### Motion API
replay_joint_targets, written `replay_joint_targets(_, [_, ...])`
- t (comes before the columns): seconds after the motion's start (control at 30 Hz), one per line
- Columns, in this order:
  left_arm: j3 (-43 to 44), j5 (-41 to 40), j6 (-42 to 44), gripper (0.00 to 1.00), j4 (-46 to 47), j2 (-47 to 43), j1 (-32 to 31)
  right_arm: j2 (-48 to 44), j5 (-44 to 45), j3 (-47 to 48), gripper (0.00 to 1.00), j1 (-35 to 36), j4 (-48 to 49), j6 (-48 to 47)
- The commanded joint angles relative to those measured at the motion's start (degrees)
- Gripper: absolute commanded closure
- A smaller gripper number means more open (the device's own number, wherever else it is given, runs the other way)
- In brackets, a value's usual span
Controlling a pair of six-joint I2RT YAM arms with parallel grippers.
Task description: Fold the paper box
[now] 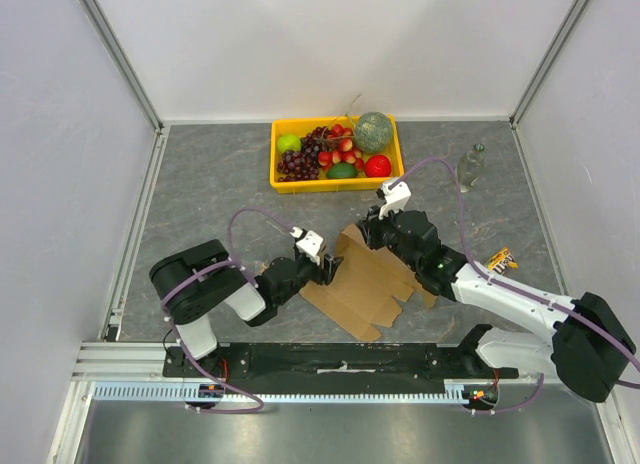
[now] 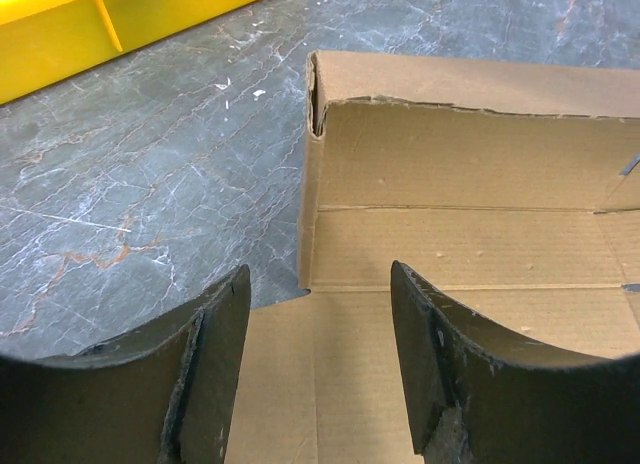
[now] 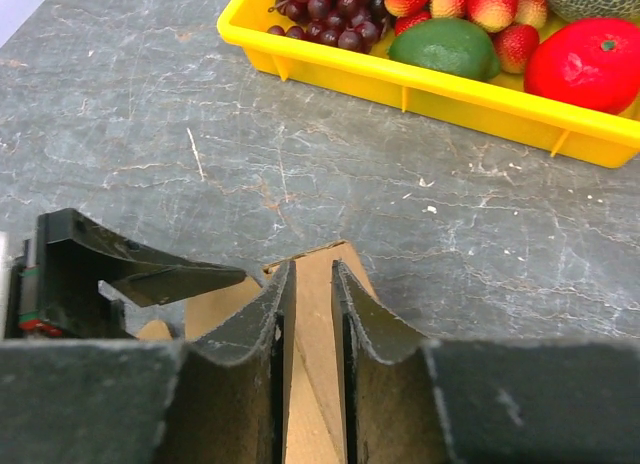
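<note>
The paper box (image 1: 365,281) lies as a flat brown cardboard sheet with flaps, in front of both arms. My left gripper (image 1: 328,269) hangs over its left edge. In the left wrist view the left gripper (image 2: 320,274) is open, with cardboard (image 2: 460,234) lying below the gap and one flap raised at the far side. My right gripper (image 1: 372,229) is at the sheet's far corner. In the right wrist view the right gripper (image 3: 313,269) is open only a little, with a cardboard flap (image 3: 315,314) showing in the narrow gap. The left gripper's finger (image 3: 150,274) shows at the left.
A yellow crate (image 1: 282,179) of fruit stands behind the sheet, and also shows as the yellow crate (image 3: 440,89) in the right wrist view. A clear bottle (image 1: 470,166) stands at the back right. A small yellow-orange object (image 1: 500,259) lies to the right.
</note>
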Motion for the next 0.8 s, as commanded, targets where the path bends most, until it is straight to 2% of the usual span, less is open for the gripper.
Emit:
replay_joint_targets(0.0, [-1.74,0.54,-2.88,0.36,3.56,-4.26,-0.31,-1.57,1.85,0.73,0.75,-1.01,0.11,-0.38])
replay_joint_targets(0.1, [-3.14,0.81,-3.76,0.38,1.71,-6.63,-0.32,0.09,0.19,0.29,0.82,-1.88,1.96,-0.38])
replay_joint_targets(0.27, [-5.78,0.98,-6.04,0.49,1.27,-9.00,-0.23,5.01,-3.77,1.60,0.90,-2.68,5.13,-1.96])
replay_joint_targets(0.37, [-6.40,-0.24,-7.18,0.54,-1.97,-11.99,-0.32,4.94,-3.52,2.31,0.91,-2.68,3.38,-2.40])
replay_joint_targets(0.43, [-6.49,-1.03,-7.54,0.58,-5.40,-14.97,-0.23,2.84,-1.33,2.13,0.86,-2.59,0.83,-1.71])
replay_joint_targets(0.5, [-6.22,-1.91,-8.33,0.62,-10.05,-19.10,-0.23,0.29,1.74,2.65,0.80,-2.68,-3.90,-0.74])
replay_joint_targets(0.63, [-3.07,-3.76,-8.68,0.69,-24.71,-31.92,-0.23,-6.74,12.02,5.64,0.75,-2.59,-22.42,4.86])
replay_joint_targets(0.77, [6.14,-5.78,-6.75,0.71,-41.67,-38.80,0.82,-11.76,15.91,8.80,0.73,-2.59,-37.29,10.77])
